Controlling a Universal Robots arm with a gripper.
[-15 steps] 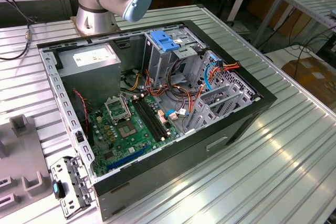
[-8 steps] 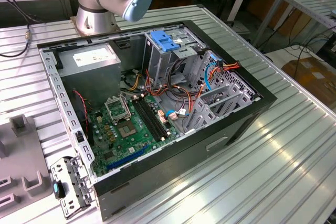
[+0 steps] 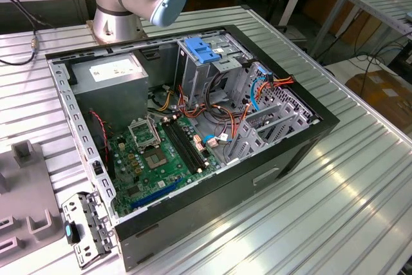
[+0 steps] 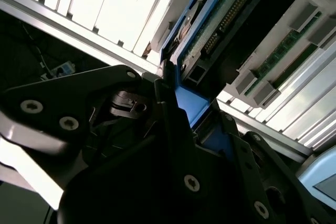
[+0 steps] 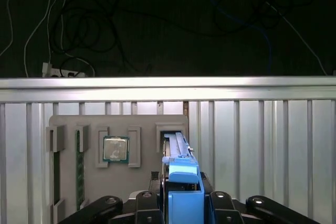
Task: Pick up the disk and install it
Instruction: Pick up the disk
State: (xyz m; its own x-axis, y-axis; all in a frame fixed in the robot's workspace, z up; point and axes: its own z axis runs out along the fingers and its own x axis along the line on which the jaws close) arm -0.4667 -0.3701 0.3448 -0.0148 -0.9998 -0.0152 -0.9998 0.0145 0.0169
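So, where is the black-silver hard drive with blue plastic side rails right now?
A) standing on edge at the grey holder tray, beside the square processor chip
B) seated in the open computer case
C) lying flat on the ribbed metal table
A: in the first wrist view the blue-railed hard drive stands on edge at a slot of the grey holder tray, next to the square silver processor chip.

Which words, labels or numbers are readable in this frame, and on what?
None can be read.
On the white sticker of the grey box: print too small.
On the chip in the grey tray: markings too small.
On the disk: no legible print.
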